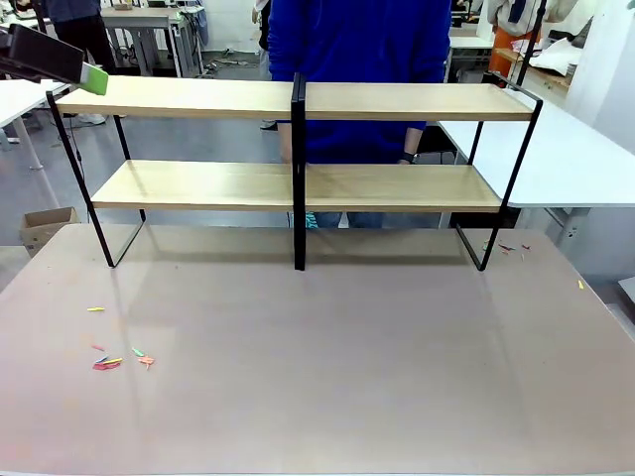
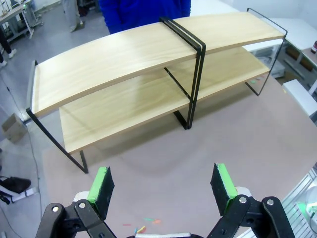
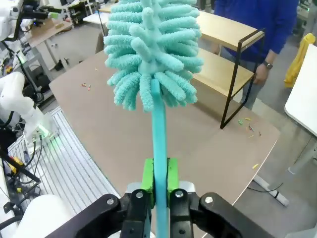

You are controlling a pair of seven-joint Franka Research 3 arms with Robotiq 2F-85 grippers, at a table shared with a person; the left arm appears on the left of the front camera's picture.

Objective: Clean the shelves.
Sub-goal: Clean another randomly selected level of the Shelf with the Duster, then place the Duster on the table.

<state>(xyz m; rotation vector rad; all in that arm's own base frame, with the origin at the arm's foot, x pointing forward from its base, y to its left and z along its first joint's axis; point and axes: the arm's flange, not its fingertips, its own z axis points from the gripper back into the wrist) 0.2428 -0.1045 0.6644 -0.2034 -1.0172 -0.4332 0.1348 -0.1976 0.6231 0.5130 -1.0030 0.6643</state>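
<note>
Light-wood boards in a thin black frame make up the shelves (image 1: 298, 183), standing along the far edge of the beige-pink tabletop (image 1: 327, 377) with a black centre post dividing them; both boards lie bare. A person in a blue top (image 1: 359, 59) stands just behind, at the far side. Most of the tabletop in front of the shelves is open — small coloured scraps (image 1: 114, 359) lie near its left edge, and a few more by the frame's right foot near the far right corner. The left gripper (image 2: 163, 191) hangs above the tabletop's near-left part, its green pads spread wide with nothing between them, looking down and across at the shelves. The right gripper (image 3: 159, 186) is clamped tight on the handle of a teal duster (image 3: 153, 54) — its fluffy head stands straight out beyond the fingers, off the right end of the shelves.
</note>
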